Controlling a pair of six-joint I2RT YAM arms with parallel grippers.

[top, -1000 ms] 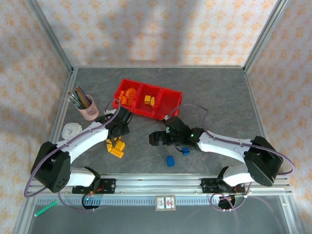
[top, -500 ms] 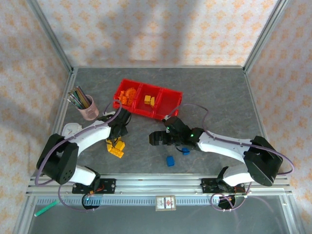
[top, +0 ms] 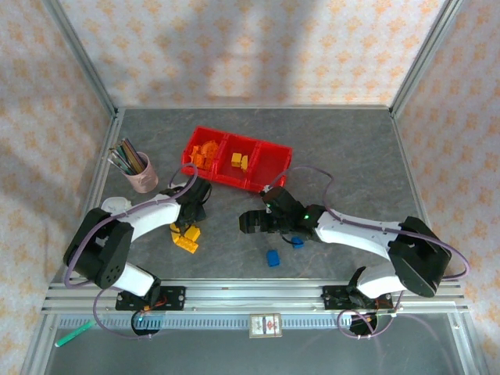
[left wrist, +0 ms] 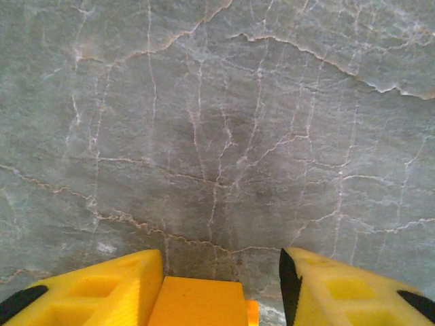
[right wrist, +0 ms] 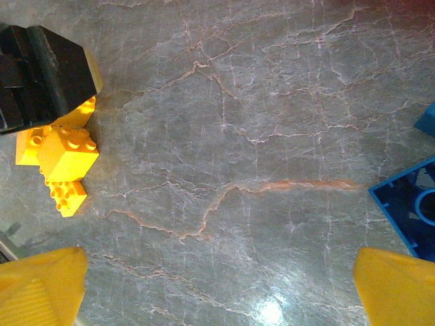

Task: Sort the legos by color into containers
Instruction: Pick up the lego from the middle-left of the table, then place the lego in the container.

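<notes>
The left pincer (left wrist: 219, 255) is released, its jaws spread around an orange lego (left wrist: 197, 302) on the table (left wrist: 224, 122). The right pincer (right wrist: 219, 255) is released and empty, just beside blue legos (right wrist: 408, 193), near the red containers (top: 269, 166).

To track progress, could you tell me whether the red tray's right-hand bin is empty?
Empty: the right-hand bin shows bare red floor, with no bricks inside.

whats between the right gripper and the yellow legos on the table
Just bare table between the right gripper and the yellow legos. This can be seen in the top view and in the right wrist view.
</notes>
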